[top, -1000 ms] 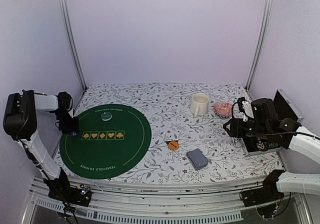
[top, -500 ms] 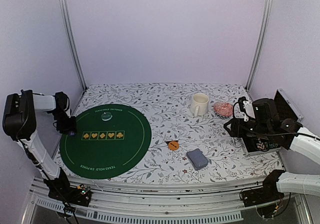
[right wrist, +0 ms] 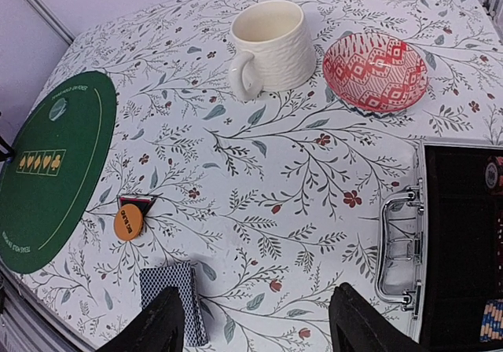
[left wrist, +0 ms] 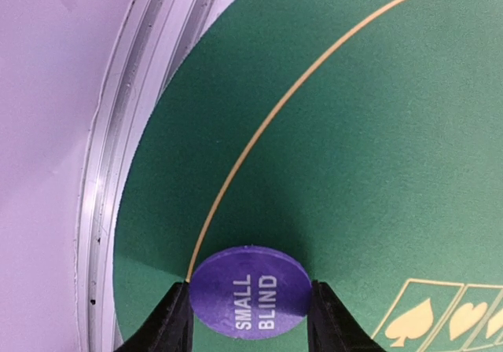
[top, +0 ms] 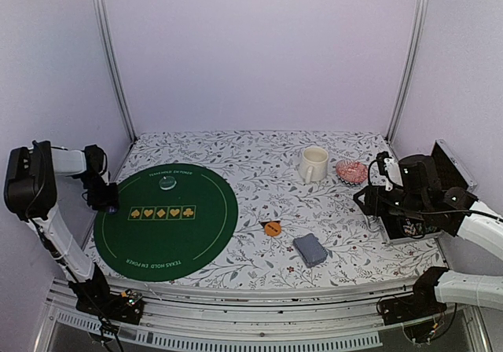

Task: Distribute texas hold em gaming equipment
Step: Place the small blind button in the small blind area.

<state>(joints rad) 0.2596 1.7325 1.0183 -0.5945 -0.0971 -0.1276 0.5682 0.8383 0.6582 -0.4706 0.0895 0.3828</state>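
My left gripper (left wrist: 250, 314) is shut on a purple disc marked SMALL BLIND (left wrist: 250, 298), its fingers touching both sides. It hangs low over the left rim of the round green mat (left wrist: 354, 148), and the top view shows this gripper (top: 108, 202) there too. A clear disc (top: 167, 182) lies on the mat's far part. An orange disc button (right wrist: 129, 221) rests against a black-and-red triangular marker (right wrist: 141, 202) right of the mat. The grey-blue card deck (right wrist: 169, 301) lies near the front edge. My right gripper (right wrist: 255, 320) is open and holds nothing, above the cloth beside the deck.
A cream mug (right wrist: 271, 47) and a red-patterned dish (right wrist: 376, 71) stand at the back right. An open black case (right wrist: 460, 234) with a metal handle sits at the far right, striped chips (right wrist: 491, 322) in its corner. The frame rail (left wrist: 118, 171) runs close by the mat's left edge.
My left gripper has drifted slightly left and back along the mat's rim with the purple disc in it. The right arm has barely moved.
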